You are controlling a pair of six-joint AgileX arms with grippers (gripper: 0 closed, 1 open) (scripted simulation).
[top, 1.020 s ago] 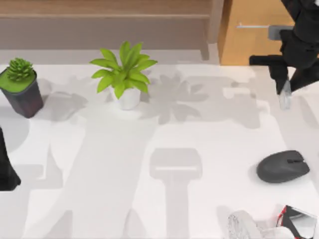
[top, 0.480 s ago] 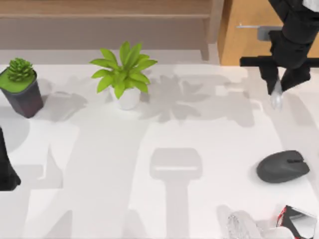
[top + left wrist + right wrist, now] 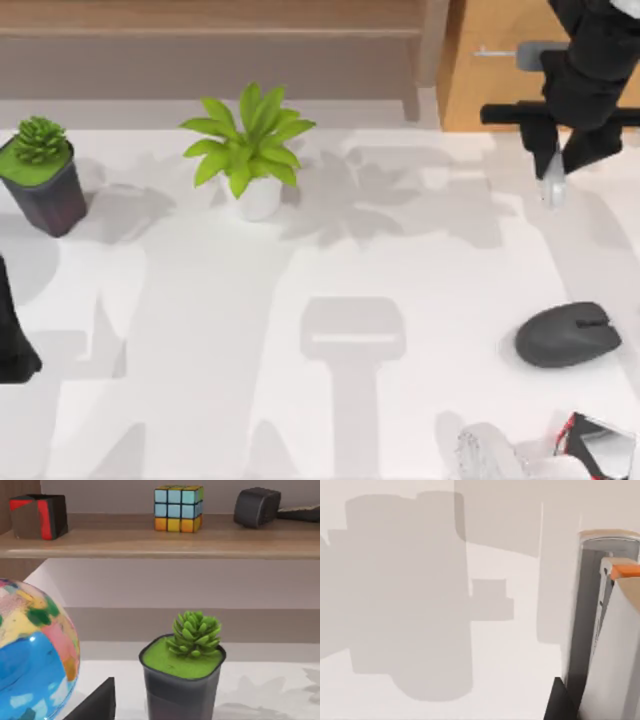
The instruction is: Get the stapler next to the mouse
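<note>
The dark grey oval mouse (image 3: 567,334) lies near the table's right edge. Far behind it, at the back right, my right gripper (image 3: 556,158) hangs above the table, shut on the stapler (image 3: 552,188), a slim silver piece pointing down. In the right wrist view the stapler (image 3: 612,645) is a grey-and-silver body with an orange tip, held over bare white tabletop with the arm's shadow on it. My left arm (image 3: 14,345) stays parked at the left edge.
A leafy plant in a white pot (image 3: 250,150) stands at the back centre and a succulent in a dark pot (image 3: 42,172) at the back left. A white object (image 3: 487,452) and a red-black one (image 3: 598,444) lie at the front right.
My right arm has carried the stapler a little to the left and toward the back of the table. The mouse and the left arm have not moved.
</note>
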